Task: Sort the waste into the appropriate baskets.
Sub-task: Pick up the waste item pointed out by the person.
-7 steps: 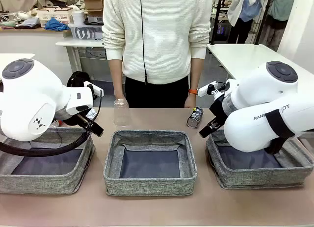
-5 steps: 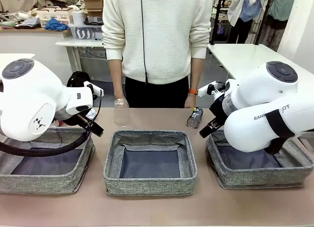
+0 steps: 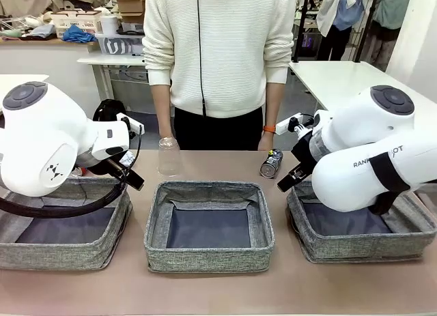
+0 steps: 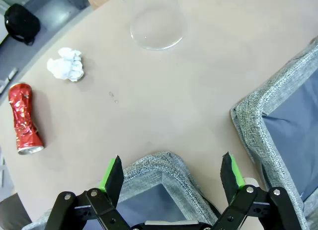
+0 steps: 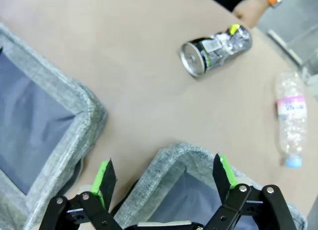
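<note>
In the left wrist view my left gripper [image 4: 172, 169] is open above the far corner of the left basket [image 4: 149, 163]. Beyond it on the table lie a crushed red can [image 4: 24, 119], a crumpled white paper ball [image 4: 66, 64] and an upturned clear plastic cup [image 4: 155, 21]. My right gripper [image 5: 164, 174] is open over the corner of the right basket [image 5: 191, 160]. A dark crushed can [image 5: 214, 50] and a clear bottle with a blue cap [image 5: 289, 120] lie past it. The front view shows the cup [image 3: 168, 155] and the dark can [image 3: 271, 163] behind the middle basket [image 3: 208, 258].
A person in a white sweater stands at the far side, one hand [image 5: 248, 10] with an orange wristband near the dark can. The left basket [image 3: 61, 258] and the right basket [image 3: 358, 251] flank the middle one, and all three hold nothing. Bare table lies in front of them.
</note>
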### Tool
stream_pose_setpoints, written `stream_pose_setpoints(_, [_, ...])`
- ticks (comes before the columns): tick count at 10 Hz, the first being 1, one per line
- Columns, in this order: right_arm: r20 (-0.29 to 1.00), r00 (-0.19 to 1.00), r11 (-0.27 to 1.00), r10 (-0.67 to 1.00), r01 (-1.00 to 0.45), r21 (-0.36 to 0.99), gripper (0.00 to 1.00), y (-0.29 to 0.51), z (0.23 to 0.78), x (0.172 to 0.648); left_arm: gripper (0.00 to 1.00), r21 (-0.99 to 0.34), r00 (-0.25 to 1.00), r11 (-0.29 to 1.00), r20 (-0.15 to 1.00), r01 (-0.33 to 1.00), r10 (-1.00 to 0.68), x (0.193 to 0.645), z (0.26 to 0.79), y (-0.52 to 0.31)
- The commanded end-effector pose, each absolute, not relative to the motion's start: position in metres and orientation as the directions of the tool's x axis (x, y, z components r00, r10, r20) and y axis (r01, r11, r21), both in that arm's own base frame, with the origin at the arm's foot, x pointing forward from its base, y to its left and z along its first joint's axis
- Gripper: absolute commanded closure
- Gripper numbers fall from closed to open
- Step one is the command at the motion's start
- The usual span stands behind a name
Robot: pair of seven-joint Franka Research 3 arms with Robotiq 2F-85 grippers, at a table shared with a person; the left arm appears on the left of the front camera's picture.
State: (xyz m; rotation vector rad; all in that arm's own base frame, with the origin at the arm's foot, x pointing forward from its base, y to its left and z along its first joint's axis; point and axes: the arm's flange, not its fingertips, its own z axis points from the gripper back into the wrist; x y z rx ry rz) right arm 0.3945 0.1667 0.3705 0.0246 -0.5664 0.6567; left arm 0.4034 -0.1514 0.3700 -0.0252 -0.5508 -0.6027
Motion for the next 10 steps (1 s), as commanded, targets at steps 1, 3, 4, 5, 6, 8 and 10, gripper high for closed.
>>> stream_pose_setpoints(1, [0.506,0.647,0.798,0.570,-0.584,-0.152,0.00,0.167,0.371,0.395,0.00,0.135,0.684,0.828,0.499,0.545,-0.532,0.403,0.370,-0.152])
stream_pose_setpoints(3, [0.506,0.647,0.798,0.570,-0.584,-0.152,0.00,0.167,0.371,0.395,0.00,0.135,0.684,0.828,0.499,0.545,-0.532,0.403,0.370,-0.152])
stream_pose_setpoints(4, [0.506,0.647,0.798,0.570,-0.584,-0.152,0.00,0.167,0.371,0.395,0.00,0.135,0.684,0.828,0.499,0.545,-0.532,0.403,0.370,-0.152])
stream_pose_setpoints(5, [0.506,0.647,0.797,0.571,-0.584,-0.153,0.00,0.167,0.371,0.394,0.00,0.134,0.685,0.828,0.499,0.544,-0.531,0.403,0.370,-0.151])
stream_pose_setpoints(6, [0.482,0.628,0.767,0.611,-0.621,-0.162,0.00,0.164,0.402,0.381,0.00,0.150,0.667,0.815,0.503,0.559,-0.550,0.384,0.407,-0.150])
stream_pose_setpoints(8, [0.466,0.695,0.830,0.547,-0.525,-0.191,0.00,0.160,0.503,0.304,0.00,0.173,0.632,0.810,0.543,0.561,-0.553,0.290,0.515,-0.162])
stream_pose_setpoints(10, [0.598,0.649,0.881,0.471,-0.379,-0.283,0.00,0.137,0.541,0.218,0.00,0.320,0.580,0.855,0.633,0.408,-0.513,0.192,0.542,-0.155])
